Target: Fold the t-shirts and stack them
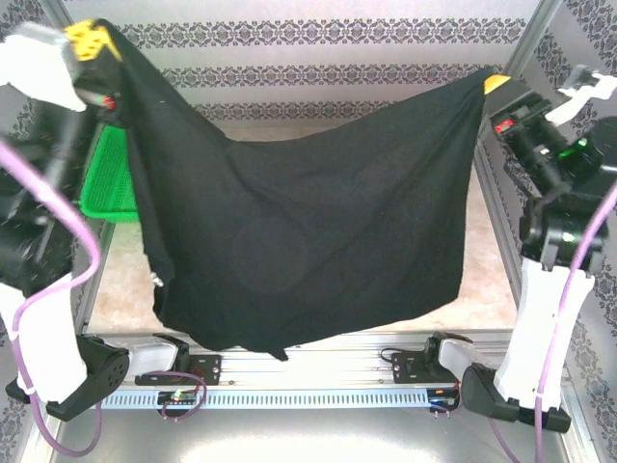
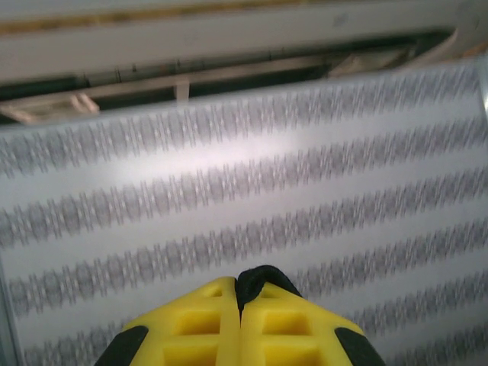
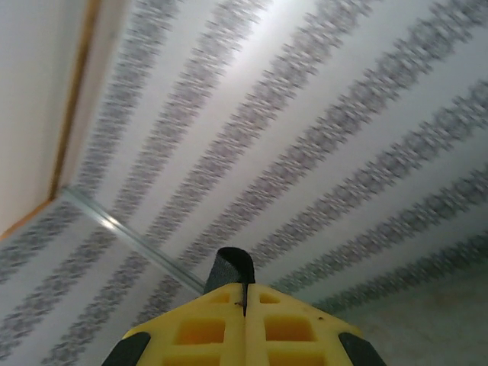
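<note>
1. Left claw (image 1: 92,39) was clenched on one upper corner of the black t-shirt (image 1: 308,241), raised high on the left. Its wrist view showed a tuft of dark cloth nipped between the yellow fingers (image 2: 191,328).
2. Behind that arm sat the green basket (image 1: 106,178), partly hidden by the hanging cloth.
3. Between the arms the shirt hung spread like a sheet, its lower hem sagging toward the near edge of the table (image 1: 487,280). It was probably held so to open it out before laying it flat for folding.
4. Right claw (image 1: 494,84) was clenched on the opposite corner at a similar height, so the cloth spanned the gap.
</note>
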### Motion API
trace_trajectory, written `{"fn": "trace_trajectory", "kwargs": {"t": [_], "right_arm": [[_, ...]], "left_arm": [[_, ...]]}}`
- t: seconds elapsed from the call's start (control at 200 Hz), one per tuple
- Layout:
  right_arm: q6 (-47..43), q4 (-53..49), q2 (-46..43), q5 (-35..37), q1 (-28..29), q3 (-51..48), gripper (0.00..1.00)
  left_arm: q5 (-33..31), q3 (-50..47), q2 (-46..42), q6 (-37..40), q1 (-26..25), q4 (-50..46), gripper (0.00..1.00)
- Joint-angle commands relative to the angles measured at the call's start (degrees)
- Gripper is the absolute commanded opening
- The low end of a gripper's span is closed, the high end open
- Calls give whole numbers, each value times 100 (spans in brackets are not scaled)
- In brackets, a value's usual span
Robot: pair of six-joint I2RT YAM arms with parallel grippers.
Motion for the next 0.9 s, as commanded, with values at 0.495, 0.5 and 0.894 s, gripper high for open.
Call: {"fn": "trace_trajectory", "kwargs": {"t": [0.495,0.5,0.894], "right_arm": [[-1561,1101,3373,647,24,-1482,0],[-1563,1102,3416,639,32,-1452,0],[-1936,61,6627,990,459,2134,0]], "left_arm": [[-308,-4573,925,-1703,1445,2289,0],[-305,-4574,959,-1714,1445,2299,0],[-244,-3183,3460,-1829,1461,1997,0]]}}
